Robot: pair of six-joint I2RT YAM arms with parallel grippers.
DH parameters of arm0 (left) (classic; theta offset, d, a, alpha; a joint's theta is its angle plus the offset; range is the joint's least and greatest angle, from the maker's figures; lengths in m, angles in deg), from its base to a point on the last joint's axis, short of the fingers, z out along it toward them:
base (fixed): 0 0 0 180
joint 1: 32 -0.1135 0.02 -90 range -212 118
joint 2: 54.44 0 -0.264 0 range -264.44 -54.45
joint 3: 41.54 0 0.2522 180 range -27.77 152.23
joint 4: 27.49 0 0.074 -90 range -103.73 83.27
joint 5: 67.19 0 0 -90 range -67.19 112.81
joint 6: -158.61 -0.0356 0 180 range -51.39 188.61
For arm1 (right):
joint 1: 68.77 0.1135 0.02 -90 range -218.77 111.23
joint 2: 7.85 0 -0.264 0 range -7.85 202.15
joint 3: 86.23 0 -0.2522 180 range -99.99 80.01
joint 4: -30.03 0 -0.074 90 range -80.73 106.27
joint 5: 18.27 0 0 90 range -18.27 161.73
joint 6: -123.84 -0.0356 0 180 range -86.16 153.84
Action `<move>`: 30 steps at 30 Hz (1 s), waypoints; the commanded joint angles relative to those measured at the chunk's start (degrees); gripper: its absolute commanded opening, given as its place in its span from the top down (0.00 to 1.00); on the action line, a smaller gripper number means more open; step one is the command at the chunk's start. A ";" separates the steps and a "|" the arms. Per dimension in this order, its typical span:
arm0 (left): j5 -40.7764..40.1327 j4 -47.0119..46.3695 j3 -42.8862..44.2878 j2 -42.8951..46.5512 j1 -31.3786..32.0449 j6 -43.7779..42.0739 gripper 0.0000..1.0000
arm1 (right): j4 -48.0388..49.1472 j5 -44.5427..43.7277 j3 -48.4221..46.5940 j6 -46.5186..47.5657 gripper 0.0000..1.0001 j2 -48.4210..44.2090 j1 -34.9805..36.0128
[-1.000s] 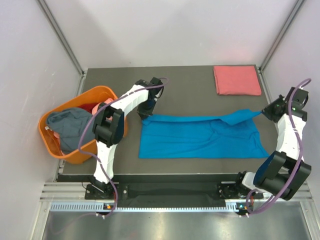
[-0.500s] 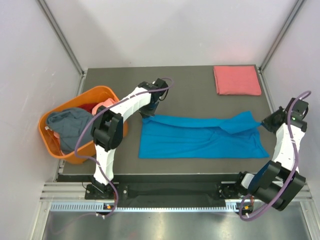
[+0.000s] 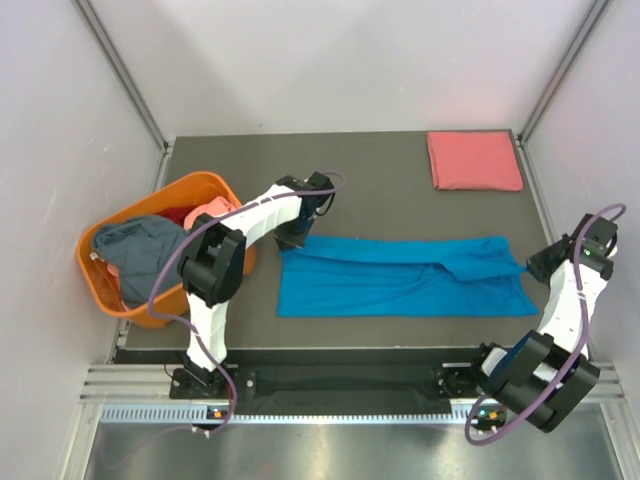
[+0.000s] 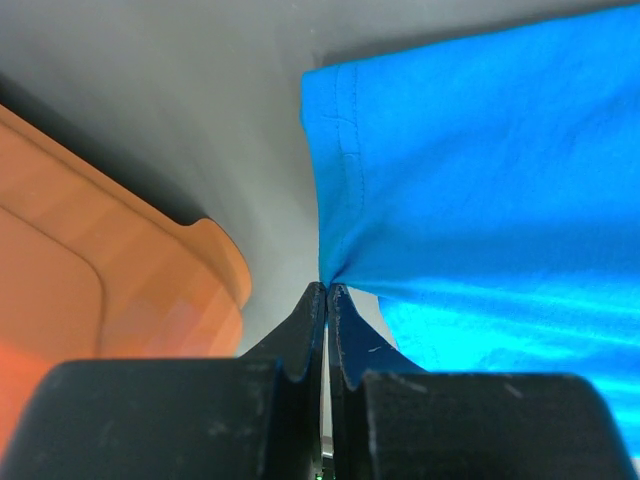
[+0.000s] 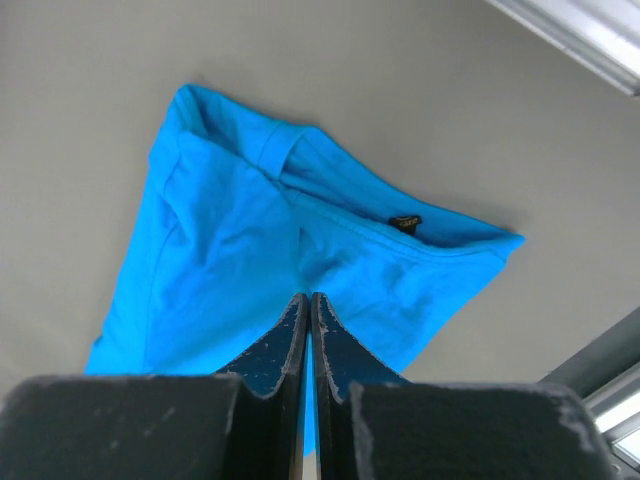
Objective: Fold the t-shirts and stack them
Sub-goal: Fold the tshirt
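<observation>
Pulled blue t-shirt [image 3: 400,278] flatter and nearer, pinching both ends in pressed-together jaws; mid lengthwise fold; next, release gently

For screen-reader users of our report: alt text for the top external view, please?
A blue shirt lies on the table, pinched at opposite ends: left gripper at its far-left corner, right gripper at its right end. A folded pink shirt lies far right; a basket of clothes sits left.

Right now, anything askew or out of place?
The blue t-shirt lies unevenly folded, far edge wavy, bunched near the right gripper; left gripper pinches the other end. The orange basket straddles the table's left edge.
</observation>
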 commanded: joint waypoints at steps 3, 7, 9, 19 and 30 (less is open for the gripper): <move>0.47 0.48 -0.80 3.31 -0.01 -0.53 1.00 | -1.09 -2.47 0.23 0.66 1.00 -3.17 -0.99; 1.53 0.57 -1.85 2.52 0.86 -0.35 1.00 | -1.97 -3.08 1.11 0.92 1.00 -4.57 -0.91; 1.88 0.66 -2.38 1.99 1.30 -0.27 1.00 | -1.53 -3.00 2.60 0.31 1.00 -5.63 -0.91; 2.67 1.71 -4.84 -1.26 2.97 1.31 1.00 | 2.95 -3.52 9.37 -0.04 1.00 -2.82 -1.43; -5.24 8.65 3.67 -0.56 3.77 5.44 0.75 | 2.43 -3.79 7.97 0.22 0.89 -2.29 -2.13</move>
